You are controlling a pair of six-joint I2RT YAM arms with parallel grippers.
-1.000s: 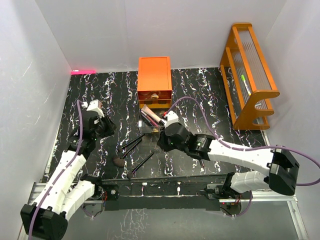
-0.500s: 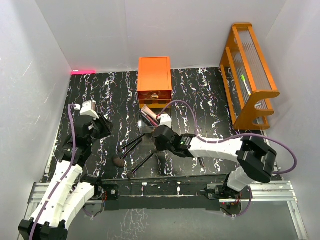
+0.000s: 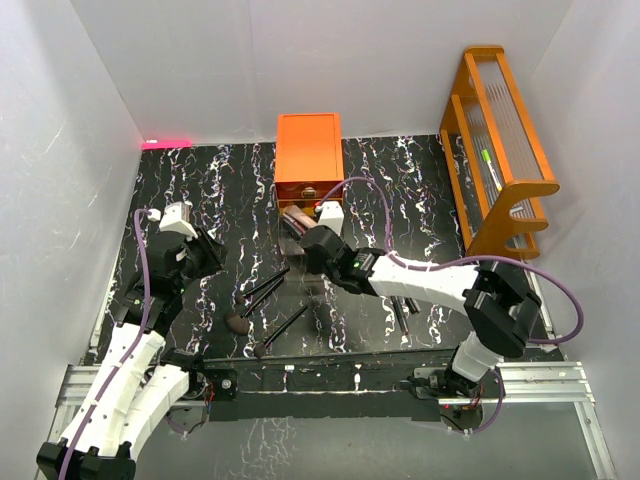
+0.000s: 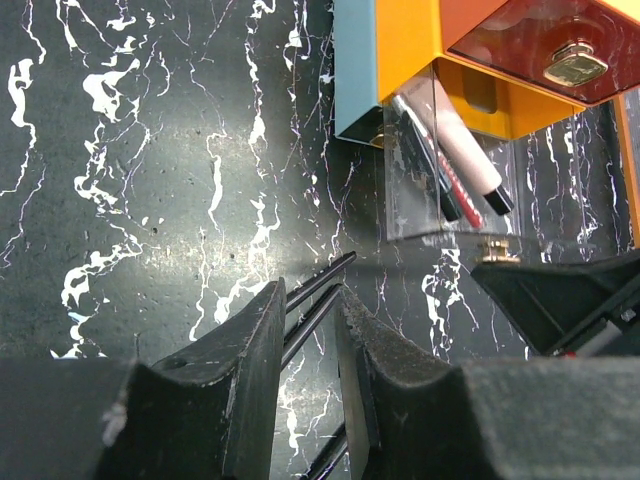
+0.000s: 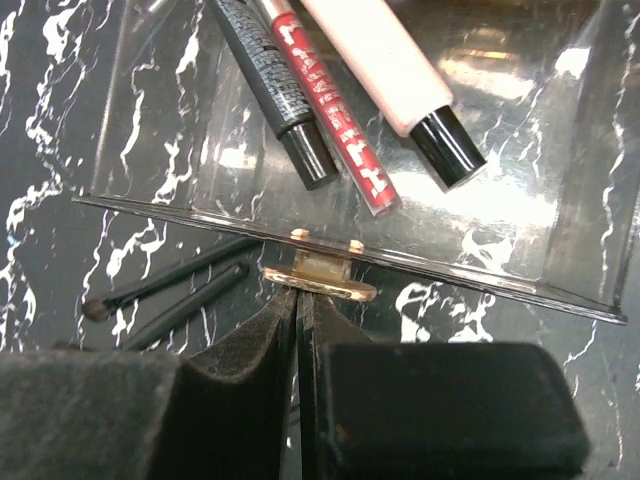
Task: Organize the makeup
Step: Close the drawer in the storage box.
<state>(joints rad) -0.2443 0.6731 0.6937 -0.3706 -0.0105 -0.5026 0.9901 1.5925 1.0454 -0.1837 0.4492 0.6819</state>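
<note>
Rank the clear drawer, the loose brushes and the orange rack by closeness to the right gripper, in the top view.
1. Clear drawer: right gripper touches its handle.
2. Loose brushes: just left, nearer the arm bases.
3. Orange rack: far right edge.

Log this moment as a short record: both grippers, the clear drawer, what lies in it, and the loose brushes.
left gripper: open, empty, above the table
right gripper: shut, tips at the drawer handle
clear drawer: pulled out of the orange chest
in the drawer: dark tube, red tube, pink tube
brushes: loose on the table, outside the drawer
</note>
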